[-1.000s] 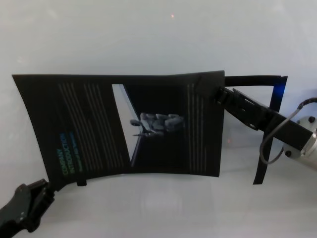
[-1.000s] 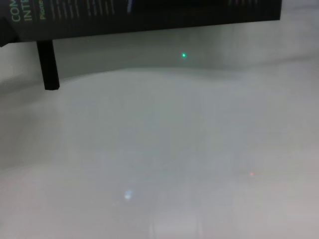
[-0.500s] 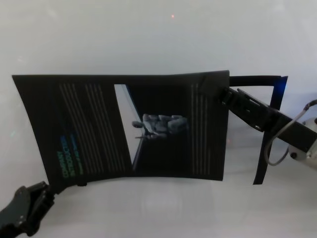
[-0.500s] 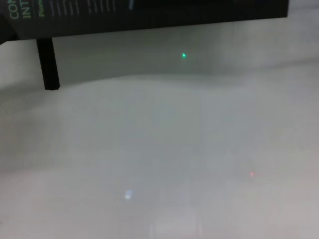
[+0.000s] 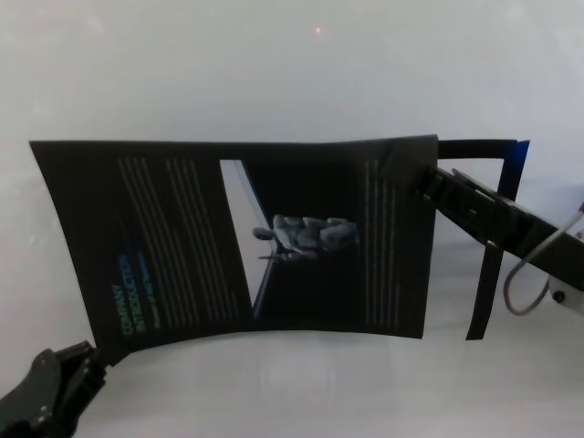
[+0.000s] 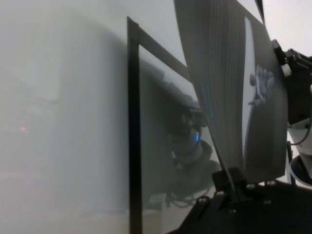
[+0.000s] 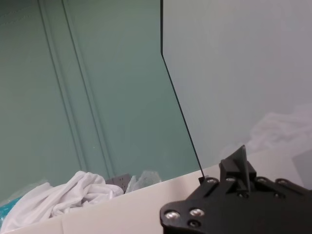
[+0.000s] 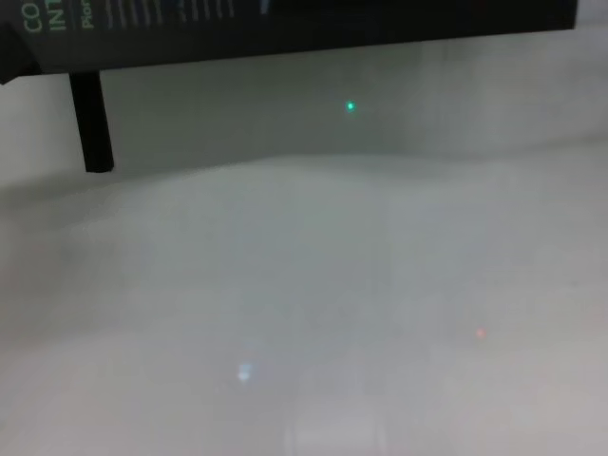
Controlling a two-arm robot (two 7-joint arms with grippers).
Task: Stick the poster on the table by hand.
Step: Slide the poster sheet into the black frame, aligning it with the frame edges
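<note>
The poster (image 5: 237, 242) is a large black sheet with a teal heading, columns of white text and a pale centre band. It hangs slightly curved above the pale table (image 5: 274, 64). My left gripper (image 5: 89, 354) is shut on its near left corner, which also shows in the left wrist view (image 6: 233, 176). My right gripper (image 5: 408, 175) is shut on its far right corner. The right wrist view shows the sheet edge-on (image 7: 181, 117) running into that gripper (image 7: 204, 179). The chest view shows only the poster's lower edge (image 8: 304, 28).
A thin black outline strip (image 5: 488, 265) lies on the table right of the poster, partly under my right arm; it also shows in the left wrist view (image 6: 134, 136). A narrow black strip shows below the poster's left end.
The poster and both grippers have shifted to the right and a little nearer in the head view. Both grips on the corners are unchanged.
</note>
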